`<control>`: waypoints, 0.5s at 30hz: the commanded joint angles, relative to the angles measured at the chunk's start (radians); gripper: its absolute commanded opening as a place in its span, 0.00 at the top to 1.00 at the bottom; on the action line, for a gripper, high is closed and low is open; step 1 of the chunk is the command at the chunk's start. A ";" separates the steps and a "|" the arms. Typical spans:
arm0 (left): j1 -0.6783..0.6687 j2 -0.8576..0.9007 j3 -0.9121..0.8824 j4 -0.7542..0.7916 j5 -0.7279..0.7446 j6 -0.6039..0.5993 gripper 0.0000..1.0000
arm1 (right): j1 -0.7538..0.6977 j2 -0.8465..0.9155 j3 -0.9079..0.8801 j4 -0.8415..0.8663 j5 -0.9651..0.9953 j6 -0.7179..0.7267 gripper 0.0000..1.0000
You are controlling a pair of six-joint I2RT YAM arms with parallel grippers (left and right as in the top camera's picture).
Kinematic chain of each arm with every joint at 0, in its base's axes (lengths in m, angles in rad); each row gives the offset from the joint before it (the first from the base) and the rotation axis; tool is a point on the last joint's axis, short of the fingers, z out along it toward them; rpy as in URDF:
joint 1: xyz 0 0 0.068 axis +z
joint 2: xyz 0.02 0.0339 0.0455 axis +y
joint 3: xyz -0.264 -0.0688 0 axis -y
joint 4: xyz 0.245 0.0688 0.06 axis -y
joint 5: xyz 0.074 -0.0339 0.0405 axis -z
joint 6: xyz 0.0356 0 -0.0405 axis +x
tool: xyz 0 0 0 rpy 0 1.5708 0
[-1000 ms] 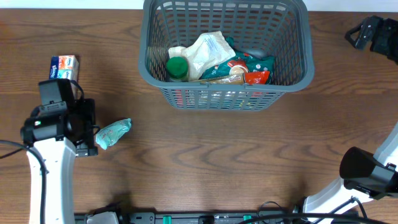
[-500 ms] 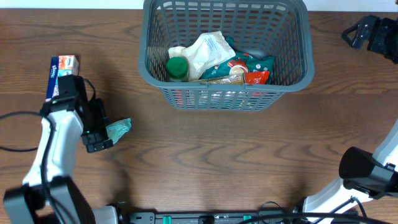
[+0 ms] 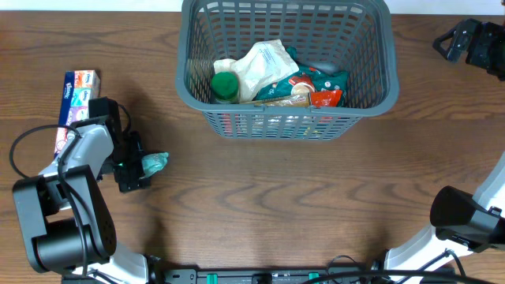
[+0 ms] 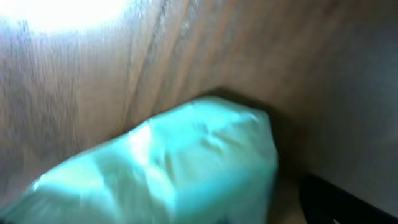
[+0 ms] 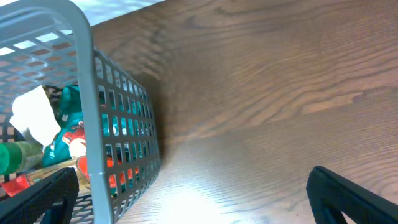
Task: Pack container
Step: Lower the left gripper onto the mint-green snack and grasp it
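Note:
The dark grey slotted container (image 3: 284,120) stands at the far middle of the table and holds a green-capped bottle (image 3: 225,85), a white pouch (image 3: 264,67) and red and teal packets (image 3: 316,87). Its wall shows in the right wrist view (image 5: 87,93). A teal packet (image 3: 155,163) lies on the table at the left. My left gripper (image 3: 140,167) is low at the packet's left end, open. The packet shows at the lower left of the blurred left wrist view (image 4: 174,168). My right gripper (image 3: 454,41) is open and empty at the far right, beside the container.
A blue and orange tissue box (image 3: 75,96) lies at the far left, just behind the left arm. The wooden table (image 3: 316,205) carries nothing else in view. The right arm's base (image 3: 461,221) stands at the near right.
My left gripper has swung round and dropped onto the teal packet's left end, now covering part of it. The right gripper has barely shifted left.

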 commanded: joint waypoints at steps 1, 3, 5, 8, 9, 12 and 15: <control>0.002 0.036 -0.007 -0.012 -0.019 0.001 0.09 | 0.019 -0.007 -0.002 0.000 -0.011 -0.011 0.01; 0.003 0.036 -0.007 -0.011 -0.014 0.001 0.14 | 0.019 -0.007 -0.002 0.000 -0.011 -0.011 0.01; 0.003 0.036 -0.007 -0.011 0.003 0.001 0.23 | 0.019 -0.007 -0.002 0.000 -0.011 -0.011 0.01; 0.003 0.035 -0.007 0.000 0.042 0.003 0.38 | 0.019 -0.007 -0.002 0.000 -0.011 -0.011 0.01; 0.003 0.035 -0.007 0.010 0.049 0.018 0.48 | 0.019 -0.007 -0.002 0.000 -0.011 -0.011 0.01; 0.003 0.034 -0.004 0.040 0.067 0.072 0.69 | 0.019 -0.007 -0.002 0.000 -0.011 -0.011 0.01; 0.003 0.030 0.023 0.041 0.063 0.175 0.77 | 0.019 -0.007 -0.002 0.000 -0.011 -0.011 0.01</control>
